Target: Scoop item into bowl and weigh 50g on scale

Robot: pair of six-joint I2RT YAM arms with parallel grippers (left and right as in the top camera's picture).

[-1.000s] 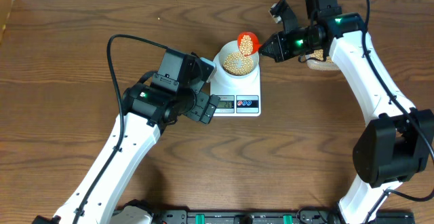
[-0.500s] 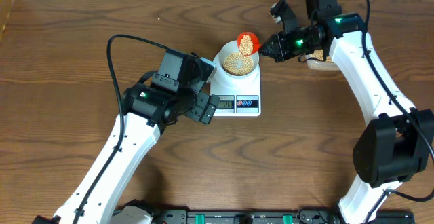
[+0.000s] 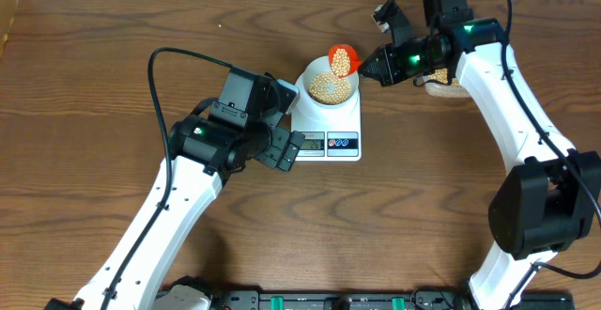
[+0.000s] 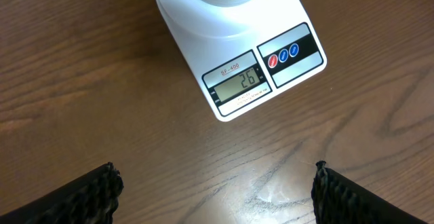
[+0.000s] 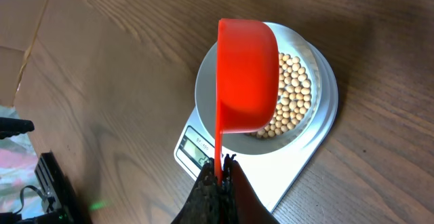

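The white scale lies mid-table with the white bowl on it, holding many tan beans. Its display reads 26. My right gripper is shut on the handle of a red scoop, which holds beans over the bowl's far rim. In the right wrist view the scoop hangs over the bowl and covers its left half; my jaws pinch its handle. My left gripper is open and empty over the wood just left of the scale.
A clear tub of beans stands mostly hidden behind my right arm at the back right. The wooden table runs to a white wall at the back. A black rail lies along the front edge.
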